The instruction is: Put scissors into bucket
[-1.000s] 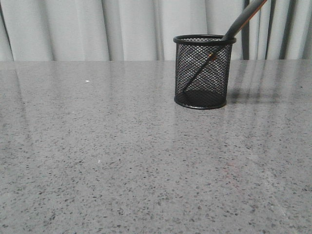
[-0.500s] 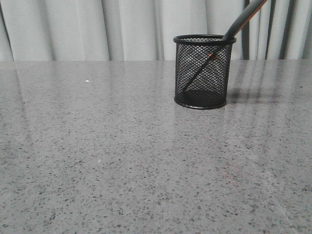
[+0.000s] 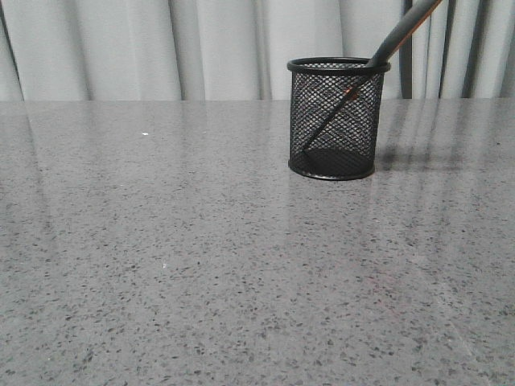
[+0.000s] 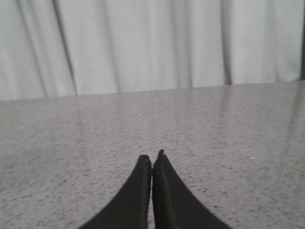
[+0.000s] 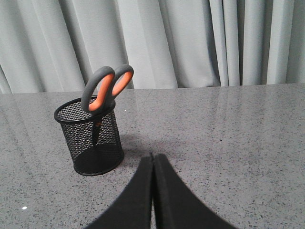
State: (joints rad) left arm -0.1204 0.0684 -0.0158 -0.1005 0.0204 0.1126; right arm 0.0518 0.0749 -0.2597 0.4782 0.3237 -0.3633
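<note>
Scissors (image 5: 106, 89) stand blades-down in the bucket (image 5: 90, 140) on the bench (image 3: 201, 265), unmoved from a second ago; both grippers, left (image 4: 151, 160) and right (image 5: 152, 157), clenched empty — task apparently complete.

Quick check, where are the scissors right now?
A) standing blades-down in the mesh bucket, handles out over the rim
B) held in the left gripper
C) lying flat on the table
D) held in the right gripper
A: the scissors stand blades-down inside the bucket, handles leaning out over its rim, while the right gripper and the left gripper are both shut with nothing between their fingers.
</note>
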